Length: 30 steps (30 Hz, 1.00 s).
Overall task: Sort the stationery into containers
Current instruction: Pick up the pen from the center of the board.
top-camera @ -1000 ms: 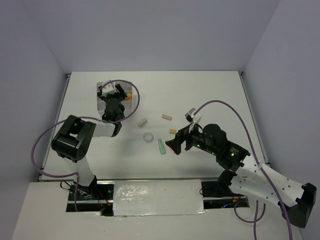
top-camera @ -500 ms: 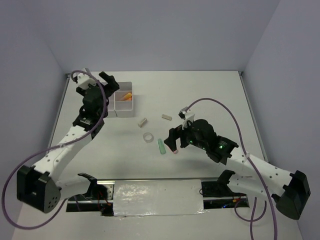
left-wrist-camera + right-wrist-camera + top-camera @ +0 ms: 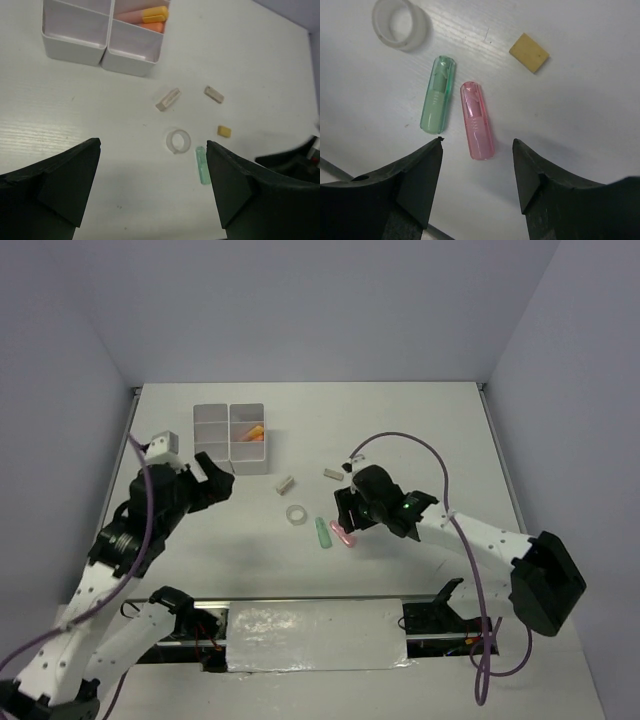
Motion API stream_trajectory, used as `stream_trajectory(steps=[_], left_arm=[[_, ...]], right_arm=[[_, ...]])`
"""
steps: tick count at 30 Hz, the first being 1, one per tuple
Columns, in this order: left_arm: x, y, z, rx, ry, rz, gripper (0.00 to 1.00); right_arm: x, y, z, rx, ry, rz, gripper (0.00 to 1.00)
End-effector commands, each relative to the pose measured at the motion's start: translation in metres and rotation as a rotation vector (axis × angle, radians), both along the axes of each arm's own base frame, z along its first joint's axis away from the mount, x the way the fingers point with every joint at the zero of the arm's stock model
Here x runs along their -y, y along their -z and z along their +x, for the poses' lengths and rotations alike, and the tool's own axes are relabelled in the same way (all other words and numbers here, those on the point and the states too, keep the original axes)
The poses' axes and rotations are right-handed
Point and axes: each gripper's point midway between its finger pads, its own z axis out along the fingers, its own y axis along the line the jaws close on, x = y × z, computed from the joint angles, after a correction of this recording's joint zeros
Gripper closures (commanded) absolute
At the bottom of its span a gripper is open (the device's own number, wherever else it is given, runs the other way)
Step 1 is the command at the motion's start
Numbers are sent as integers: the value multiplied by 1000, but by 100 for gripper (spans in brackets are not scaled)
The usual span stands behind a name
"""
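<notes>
The white organiser box (image 3: 228, 430) stands at the far left with orange markers (image 3: 256, 432) in one right-column compartment. They also show in the left wrist view (image 3: 150, 20). On the table lie a clear tape ring (image 3: 296, 513), a green marker (image 3: 322, 534), a pink marker (image 3: 342, 536) and two beige blocks (image 3: 285, 483) (image 3: 333, 474). My right gripper (image 3: 477, 170) is open, low over the pink marker (image 3: 477, 120), whose near end lies just ahead of the fingertips. My left gripper (image 3: 152, 185) is open and empty, raised near the box. No blue pen is in view.
A small yellow block (image 3: 529, 52) lies just beyond the pink marker, and the green marker (image 3: 438, 101) lies close on its left. The tape ring (image 3: 400, 24) is further left. The box wall (image 3: 75, 50) is ahead of my left gripper.
My left gripper has pulled back from over the box toward the near left. My right arm has stretched out low and the gripper has shifted slightly far over the pink marker.
</notes>
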Motion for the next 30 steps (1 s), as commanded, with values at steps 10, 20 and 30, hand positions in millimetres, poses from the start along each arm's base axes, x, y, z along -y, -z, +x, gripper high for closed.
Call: stream_trajectory(steps=[10,20,30], left_arm=[[0,3,-34,2,151,87,1],[7,15,-30,-14,183,93,1],[62,-1,-32,76,403,-129,1]], right_arm=[[-14,59,-8,-181,-87,-163,42],[-11,90,-18,-252,-78,-289,82],[-31,4,-9,-74,-76,-49,100]])
